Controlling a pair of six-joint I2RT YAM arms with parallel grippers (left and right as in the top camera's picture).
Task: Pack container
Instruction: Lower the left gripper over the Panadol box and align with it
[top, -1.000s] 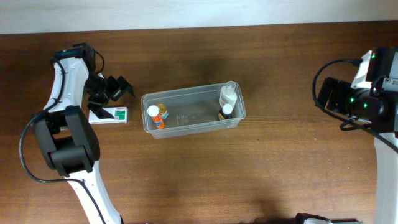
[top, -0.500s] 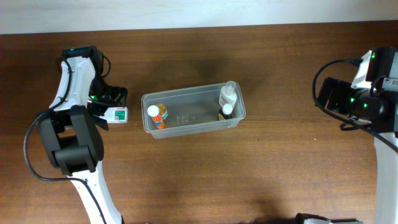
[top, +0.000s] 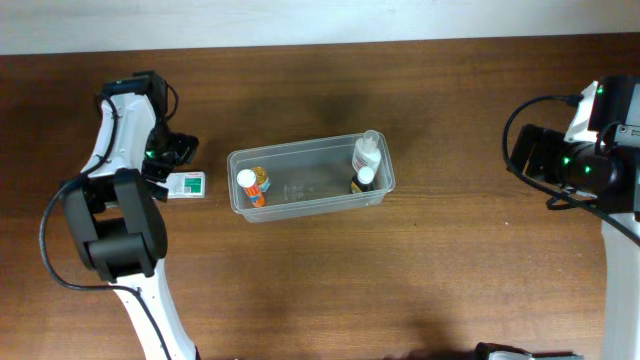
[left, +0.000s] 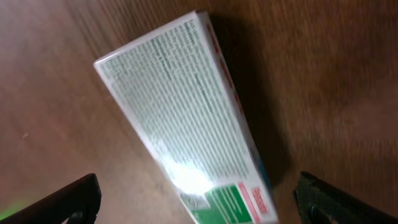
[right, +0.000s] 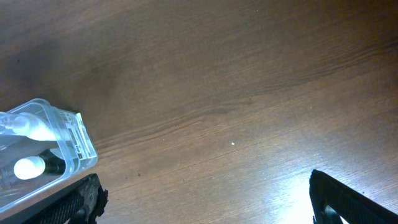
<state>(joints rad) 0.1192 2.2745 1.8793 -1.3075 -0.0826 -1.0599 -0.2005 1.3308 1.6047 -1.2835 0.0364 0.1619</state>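
From above, the clear plastic tub (top: 305, 181) with rounded corners sits in the middle of the brown wooden tabletop (top: 420, 270), a little nearer the far edge. In its left end stands a small bottle with a white cap and orange label (top: 251, 186). In its right end there is a white squeeze bottle (top: 366, 153), and just beside it a dark bottle with a white cap (top: 362, 180). A flat white and green cardboard box (top: 186, 184) lies on the tabletop to the left of the tub, near it but not touching. The left tool (top: 170, 158) is low over the far left part of the box. The right arm (top: 590, 160) is by the right edge, well apart from the tub.

In the left wrist view, the box (left: 186, 118) lies flat on the wood, turned at a slant, with tiny print on its big white side and a green patch at one end. The left tool (left: 199, 200) is spread wide. One dark finger shows at each bottom corner and the box lies between them. The fingers do not touch it.

In the right wrist view, the right tool (right: 208, 204) is spread wide too, with only bare wood between its fingers. One corner of the tub (right: 78, 146) shows at the left, with the white squeeze bottle (right: 28, 127) and the dark bottle's white cap (right: 28, 168) inside.
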